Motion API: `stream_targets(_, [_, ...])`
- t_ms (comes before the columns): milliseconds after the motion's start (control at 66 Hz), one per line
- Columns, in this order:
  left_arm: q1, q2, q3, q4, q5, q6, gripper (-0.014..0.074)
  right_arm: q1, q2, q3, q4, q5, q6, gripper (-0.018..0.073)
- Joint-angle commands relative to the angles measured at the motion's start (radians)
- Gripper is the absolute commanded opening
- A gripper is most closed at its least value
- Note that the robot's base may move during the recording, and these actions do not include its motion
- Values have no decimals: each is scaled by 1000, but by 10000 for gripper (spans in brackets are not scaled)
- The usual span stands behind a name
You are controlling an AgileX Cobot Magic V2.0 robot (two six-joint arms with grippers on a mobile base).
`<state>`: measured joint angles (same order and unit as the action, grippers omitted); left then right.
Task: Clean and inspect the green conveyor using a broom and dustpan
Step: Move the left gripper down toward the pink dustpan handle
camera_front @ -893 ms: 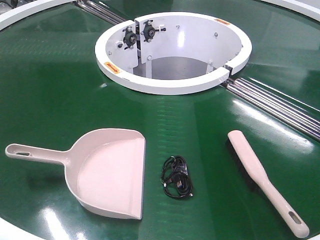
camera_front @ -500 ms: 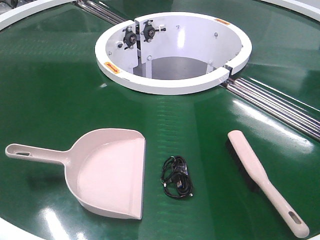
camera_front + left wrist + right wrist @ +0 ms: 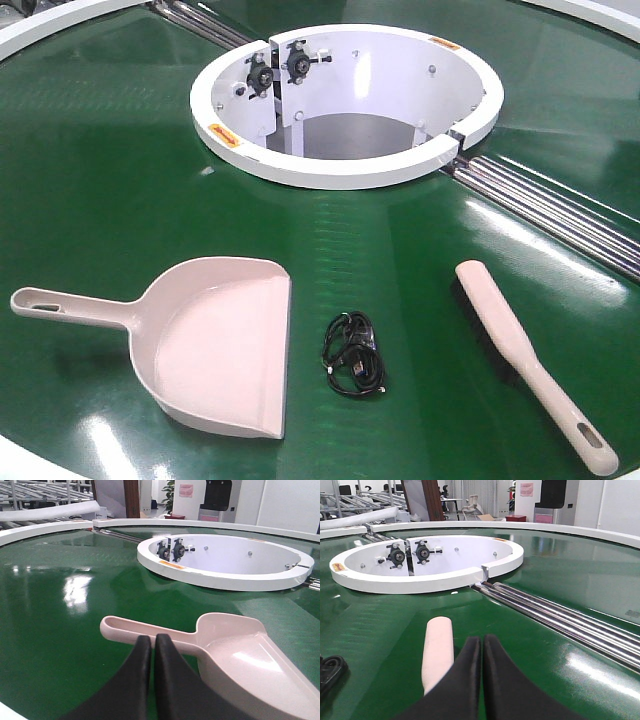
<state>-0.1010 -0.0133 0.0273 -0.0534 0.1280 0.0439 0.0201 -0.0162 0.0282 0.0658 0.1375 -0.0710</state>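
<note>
- Two grippers, one per arm. The left gripper [image 3: 153,639] has its two black fingers pressed flat together with nothing between them. The right gripper [image 3: 481,640] is closed the same way, also empty.
- One dustpan [image 3: 215,350] lies flat on the near left of the green conveyor [image 3: 100,180]. Its handle points left and its wide mouth faces right. In the left wrist view the handle crosses just beyond the closed left fingertips, with the scoop off to their right. I cannot tell whether tips and handle touch.
- One small coil of black cable [image 3: 355,355] lies between the dustpan and the broom, just beside the dustpan's mouth and apart from it.
- One broom [image 3: 510,345] lies on the near right. Its slotted handle end is nearest and its bristled head points away. In the right wrist view its rounded end shows just left of the closed right fingers, partly hidden behind them.
- One large white ring [image 3: 340,172] sits farther back, mid-belt. Two black fittings [image 3: 260,72] are on its inner wall.
- Steel rods [image 3: 560,215] run out from the ring to the right. Their number is unclear.
- The belt's white rim [image 3: 40,25] is farthest.
</note>
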Motion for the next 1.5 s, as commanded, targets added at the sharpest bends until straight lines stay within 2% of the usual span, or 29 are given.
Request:
stream_targets(0, [5, -15, 30, -2, -67, -6, -6, -6, -11, 20, -7, -74, -5, -10])
stream_targets(500, [5, -15, 30, -10, -75, -7, -6, -6, -11, 20, -7, -74, -5, -10])
stream_targets(742, [5, -14, -40, -8, -233, -18, -6, -6, -11, 20, -7, -74, -5, -10])
stream_targets(833, [5, -2, -99, -1, -249, -8, -6, -6, -11, 20, -6, -74, -5, -10])
stream_targets(1030, [5, 122, -263, -2, -128, -2, -6, -6, -11, 20, -3, -74, -5, -10])
stream_targets(1287, [5, 424, -474, -2, 103, 10, -6, -6, -11, 20, -3, -74, -5, -10])
stream_targets(1393, [5, 526, -517, -2, 171, 10, -6, -6, -11, 20, -3, -74, -5, -10])
stream_targets(1484, [5, 592, -511, -2, 177, 9, -6, -6, -11, 20, -3, -74, -5, -10])
